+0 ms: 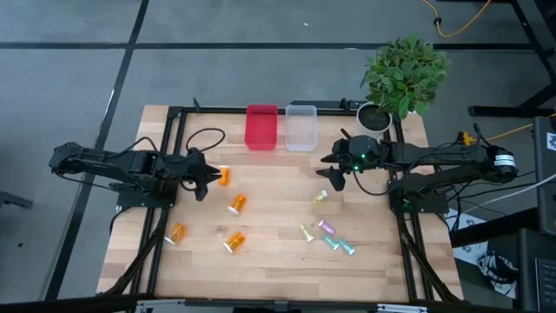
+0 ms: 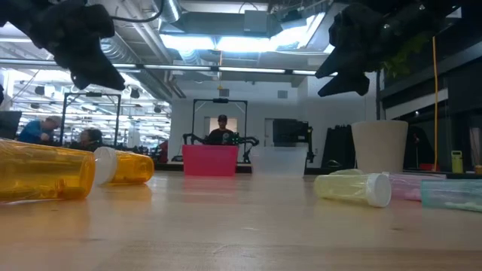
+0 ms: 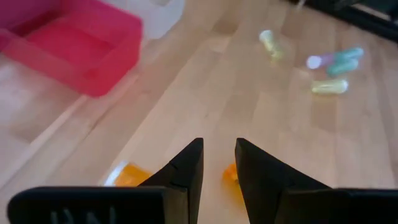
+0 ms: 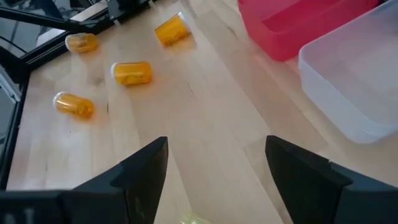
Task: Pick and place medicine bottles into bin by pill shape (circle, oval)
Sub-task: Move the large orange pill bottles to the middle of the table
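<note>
Several orange, white-capped medicine bottles [image 1: 236, 204] lie on their sides on the left half of the wooden table. Several pale tinted vials [image 1: 326, 230] lie on the right half, with a yellow one [image 1: 320, 197] apart from the rest. A red bin [image 1: 261, 127] and a clear bin [image 1: 301, 127] stand side by side at the far edge. My left gripper [image 1: 204, 178] hovers beside the farthest orange bottle [image 1: 223, 176], its fingers [image 3: 219, 144] a narrow gap apart with nothing between them. My right gripper [image 1: 334, 178] hangs wide open [image 4: 217, 140] above the yellow vial.
A potted plant [image 1: 402, 74] in a white pot [image 2: 379, 147] stands at the far right corner beside the clear bin. Black frame rails [image 1: 169, 156] run along both table sides. Bare wood lies between the two groups of bottles. People sit in the room beyond.
</note>
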You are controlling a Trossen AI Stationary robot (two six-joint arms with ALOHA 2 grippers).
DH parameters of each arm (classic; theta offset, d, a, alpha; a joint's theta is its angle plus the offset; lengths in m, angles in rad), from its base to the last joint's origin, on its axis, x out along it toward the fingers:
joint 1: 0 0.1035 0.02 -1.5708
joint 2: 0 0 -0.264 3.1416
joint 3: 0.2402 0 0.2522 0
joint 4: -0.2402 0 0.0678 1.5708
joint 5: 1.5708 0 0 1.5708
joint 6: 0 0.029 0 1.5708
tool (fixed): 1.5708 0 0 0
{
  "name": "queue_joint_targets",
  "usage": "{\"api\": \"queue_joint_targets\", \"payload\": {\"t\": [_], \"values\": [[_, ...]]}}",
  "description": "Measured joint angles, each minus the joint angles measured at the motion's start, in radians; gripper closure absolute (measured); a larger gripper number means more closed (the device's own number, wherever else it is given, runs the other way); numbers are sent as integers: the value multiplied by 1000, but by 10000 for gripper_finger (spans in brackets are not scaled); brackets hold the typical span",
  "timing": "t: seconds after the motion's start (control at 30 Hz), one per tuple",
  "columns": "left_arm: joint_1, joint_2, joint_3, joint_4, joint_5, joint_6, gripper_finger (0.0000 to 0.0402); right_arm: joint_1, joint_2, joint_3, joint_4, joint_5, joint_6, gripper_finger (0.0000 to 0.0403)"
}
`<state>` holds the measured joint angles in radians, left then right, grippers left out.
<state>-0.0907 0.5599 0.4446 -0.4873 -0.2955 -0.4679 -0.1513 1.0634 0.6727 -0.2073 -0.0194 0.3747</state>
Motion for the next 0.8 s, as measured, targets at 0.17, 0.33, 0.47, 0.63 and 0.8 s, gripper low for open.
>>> {"api": "queue_joint_targets", "payload": {"t": [0.17,0.33,0.47,0.63,0.8], "values": [[-44,60,0,13,0,68,315,0,0,-23,9,1,-10,132],[-70,97,0,-33,1,34,315,0,0,-75,32,3,42,132],[-94,103,0,-123,70,-132,315,0,0,-113,33,2,133,132],[-143,103,0,-257,337,-416,315,0,0,-137,32,2,175,132],[-231,118,0,-290,639,-730,315,0,0,-137,64,2,175,132]]}}
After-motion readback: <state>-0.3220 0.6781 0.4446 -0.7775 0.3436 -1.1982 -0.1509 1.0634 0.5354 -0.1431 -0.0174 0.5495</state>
